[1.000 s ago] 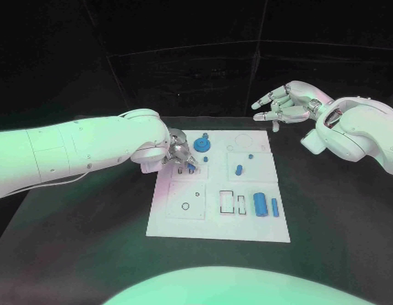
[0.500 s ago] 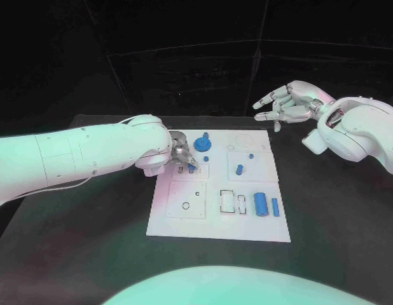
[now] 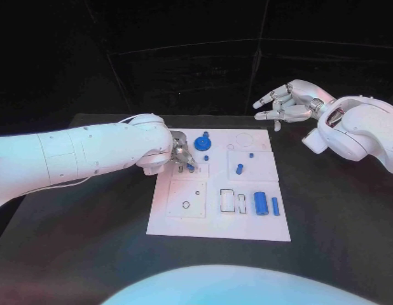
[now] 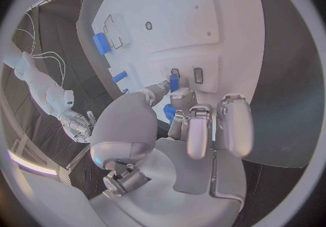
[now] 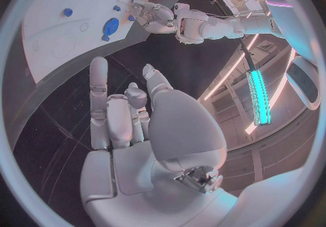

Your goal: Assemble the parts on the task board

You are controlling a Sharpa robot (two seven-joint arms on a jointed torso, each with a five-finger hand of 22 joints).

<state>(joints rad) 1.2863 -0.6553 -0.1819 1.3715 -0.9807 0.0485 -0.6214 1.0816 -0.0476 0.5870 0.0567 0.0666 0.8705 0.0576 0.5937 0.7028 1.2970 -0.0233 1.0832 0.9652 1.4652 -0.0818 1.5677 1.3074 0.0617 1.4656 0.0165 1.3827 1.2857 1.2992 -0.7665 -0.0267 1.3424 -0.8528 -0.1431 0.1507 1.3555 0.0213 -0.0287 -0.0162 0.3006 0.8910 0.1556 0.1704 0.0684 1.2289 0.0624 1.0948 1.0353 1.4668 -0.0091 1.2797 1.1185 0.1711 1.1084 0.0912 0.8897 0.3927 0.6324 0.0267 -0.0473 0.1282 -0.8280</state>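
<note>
Little has moved: left hand (image 3: 180, 155) still pinches a small blue part (image 4: 174, 82); right hand (image 3: 288, 103) hovers, fingers spread.

My rig: two white arms, silver hands.
Each arm (image 3: 77, 149) has smooth, rounded white shells; a thin pale cable runs along the left one. The left hand (image 3: 180, 154) and right hand (image 3: 288, 101) are silver, with segmented metal fingers (image 4: 233, 124).

Black table (image 3: 343, 216), dark panelled wall (image 3: 187, 70) behind, cyan light strip (image 5: 258, 96)
</note>
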